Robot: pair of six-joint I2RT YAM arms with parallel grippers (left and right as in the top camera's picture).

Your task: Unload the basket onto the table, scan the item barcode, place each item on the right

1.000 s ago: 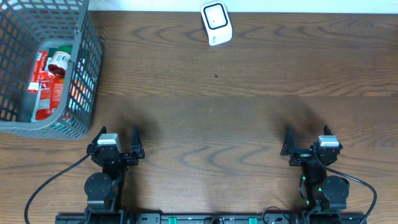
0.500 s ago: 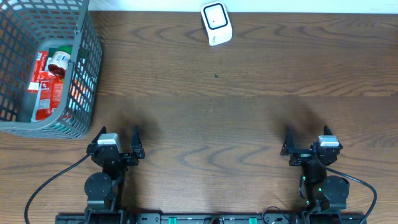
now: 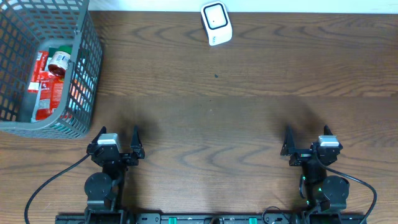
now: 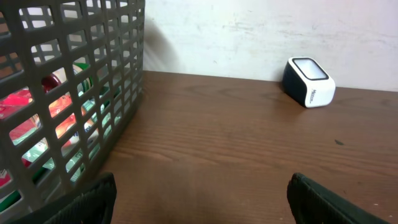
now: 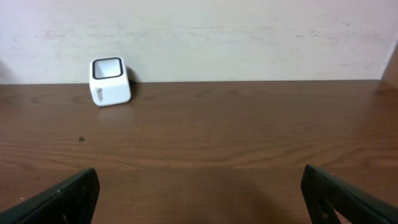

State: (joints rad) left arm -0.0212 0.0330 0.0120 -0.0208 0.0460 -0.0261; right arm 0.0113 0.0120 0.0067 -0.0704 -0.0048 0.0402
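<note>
Wooden table (image 3: 249,112):
- Barcode scanner (image 3: 216,23), white, at the far edge, near centre.
- Grey mesh basket (image 3: 87,81), far left; inside it red packets (image 3: 45,87) and a white-labelled jar (image 3: 60,62).
- Left gripper (image 3: 118,134), near edge, just beside the basket, jaws wide, holding nothing.
- Right gripper (image 3: 306,134), near edge, jaws wide, holding nothing.

White scanner (image 3: 216,23) at far edge; grey basket (image 3: 87,74) with red packets (image 3: 47,87), left.

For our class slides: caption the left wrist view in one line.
Open left claw faces a grey basket of packets and a white scanner on the wooden table.
</note>
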